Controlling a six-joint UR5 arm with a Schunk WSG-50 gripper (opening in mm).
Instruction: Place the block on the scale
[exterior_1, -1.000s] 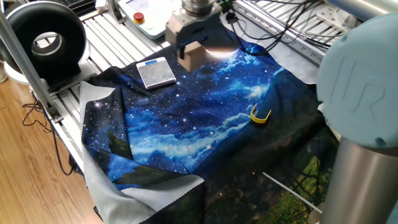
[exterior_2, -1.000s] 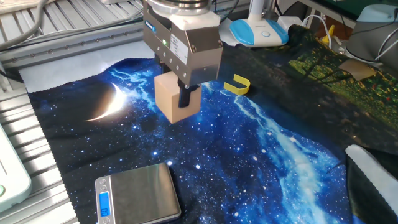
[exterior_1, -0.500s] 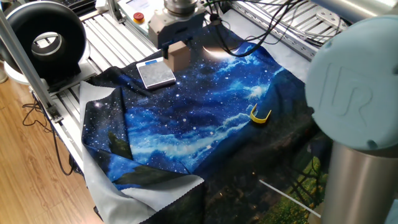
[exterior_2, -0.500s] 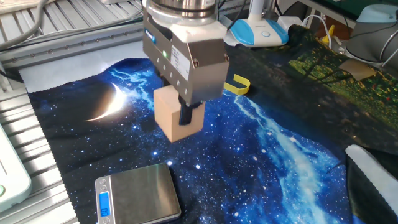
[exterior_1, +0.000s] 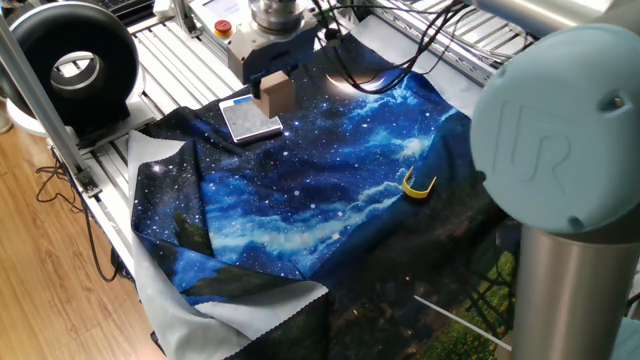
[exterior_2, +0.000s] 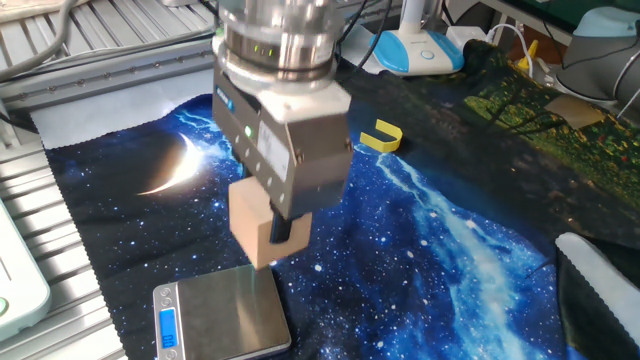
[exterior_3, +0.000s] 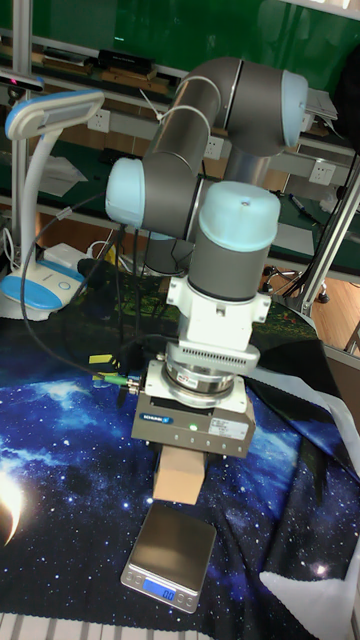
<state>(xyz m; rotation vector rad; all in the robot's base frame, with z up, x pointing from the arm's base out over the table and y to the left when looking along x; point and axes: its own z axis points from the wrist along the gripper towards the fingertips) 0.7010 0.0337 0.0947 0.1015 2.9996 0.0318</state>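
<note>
We see our gripper (exterior_2: 285, 232) pinching the block (exterior_2: 255, 225) between its fingers, holding it in the air just above the far edge of the scale (exterior_2: 225, 310), which lies flat on the starry blue cloth (exterior_2: 430, 250).

A starry blue cloth (exterior_1: 330, 190) is spread over a slatted metal table (exterior_1: 180, 60); wooden floor (exterior_1: 40, 290) is seen beside it.

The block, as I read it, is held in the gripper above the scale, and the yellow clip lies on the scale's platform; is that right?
Not quite. The yellow clip lies on the starry cloth, well away from the scale, as one fixed view shows. The gripper does hold the block above the scale.
</note>
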